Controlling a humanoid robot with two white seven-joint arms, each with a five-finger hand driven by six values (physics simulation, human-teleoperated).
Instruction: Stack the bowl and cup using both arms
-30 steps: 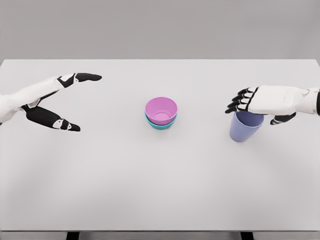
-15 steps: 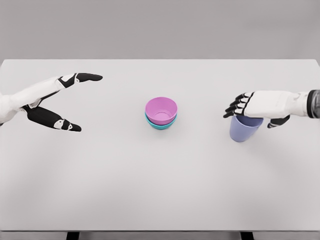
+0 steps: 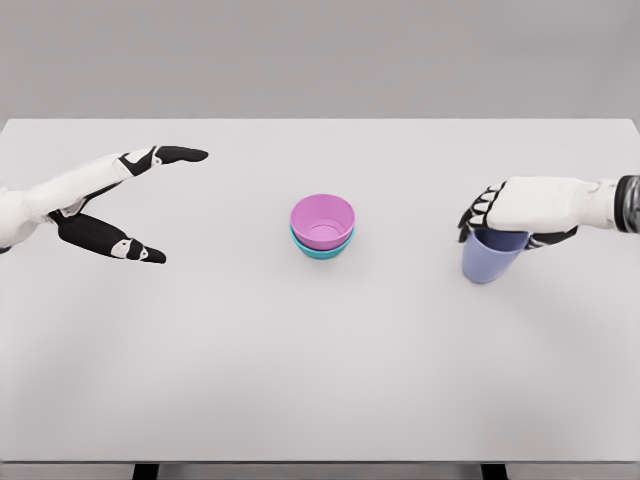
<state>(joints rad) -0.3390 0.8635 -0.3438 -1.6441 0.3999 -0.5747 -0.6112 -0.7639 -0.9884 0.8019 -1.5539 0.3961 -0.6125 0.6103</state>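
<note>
Gripping the smooth, tapered blue cup (image 3: 490,256) at its rim, the right hand (image 3: 520,208); left hand (image 3: 105,205) splayed, empty, well apart from nested round bowls (image 3: 322,226).

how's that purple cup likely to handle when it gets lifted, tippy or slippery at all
The purple cup looks rigid and probably light, like thin plastic. It narrows toward its base, so a sideways nudge may tip it. Its smooth wall could slip, as the right hand curls over the rim from above.

The right hand (image 3: 525,205) is lowered onto the purple cup (image 3: 490,255) and its fingers (image 3: 478,212) are curled around the rim.
</note>
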